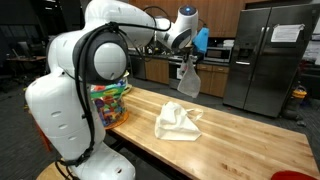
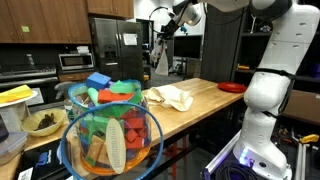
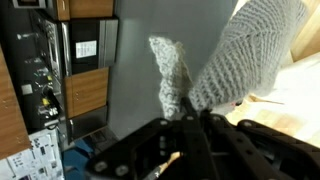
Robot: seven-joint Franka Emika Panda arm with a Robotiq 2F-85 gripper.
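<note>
Well above the wooden surface (image 1: 250, 135), the pincer (image 1: 187, 59) is pressed together on the top of a pale knitted cloth (image 1: 188, 83), which hangs straight down from it in the air, touching nothing below. In the wrist view the dark fingers (image 3: 150, 140) meet at the pincer (image 3: 195, 118) with the knitted cloth (image 3: 255, 50) bunched between them, one thin strip of it standing apart beside the main fold. In an exterior view the pincer (image 2: 160, 40) and the hanging knitted cloth (image 2: 158, 62) show beside a refrigerator (image 2: 115, 50). A second cloth (image 1: 178, 122) lies crumpled on the surface, below and apart from the hanging one. A basket (image 1: 110, 103) of coloured toys stands at the surface's end near the robot's base.
</note>
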